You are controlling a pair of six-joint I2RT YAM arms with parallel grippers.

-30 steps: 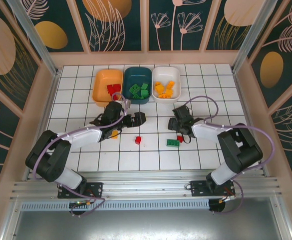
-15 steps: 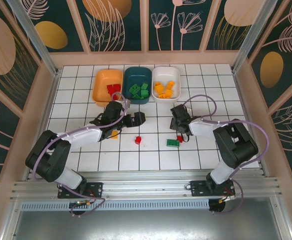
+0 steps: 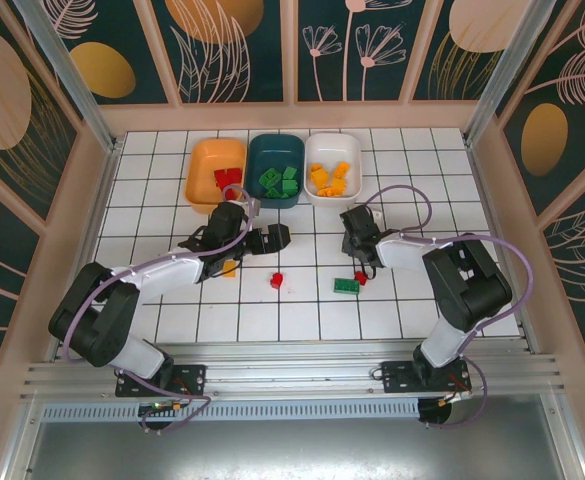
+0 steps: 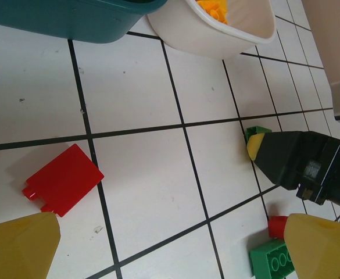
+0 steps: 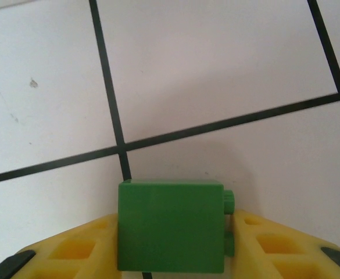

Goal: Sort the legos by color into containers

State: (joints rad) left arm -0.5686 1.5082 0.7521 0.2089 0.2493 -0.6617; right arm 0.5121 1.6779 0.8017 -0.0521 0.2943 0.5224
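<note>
Legos are found partly sorted, with one green brick [image 5: 170, 225] caught in the right gripper [image 5: 172, 244]. In the right wrist view this brick is a smooth, square-faced block with two round studs on its right side. It is flanked by the ribbed yellow plastic fingers [image 5: 77, 256], which are pressed against it on both sides. It is seated on the glossy white tile, over a dark grout line. From the left wrist view the same brick is seen as a green corner behind one yellow pad of the black-bodied gripper.

The left gripper [image 4: 170, 250] is held with its jaws spread wide and nothing is grasped. Its blunt yellow fingertips are noted at the lower corners of the left wrist view. Between them a flat red brick [image 4: 62, 180] is seen lying on the tile. Beside the right fingertip a studded green plate [image 4: 271, 256] and a small red piece [image 4: 276, 224] are recorded.

From above, the right gripper is placed on the tiled table [image 3: 422, 190] and the left is held above it, just in front of the containers. Three rounded, shallow tubs are set touching in a row. The orange tub [image 3: 207, 160] is loaded with red bricks, the teal tub [image 3: 272, 150] with green and the white tub [image 3: 322, 150] with orange-yellow. One orange-yellow brick [image 3: 229, 268] is left by the left arm.
</note>
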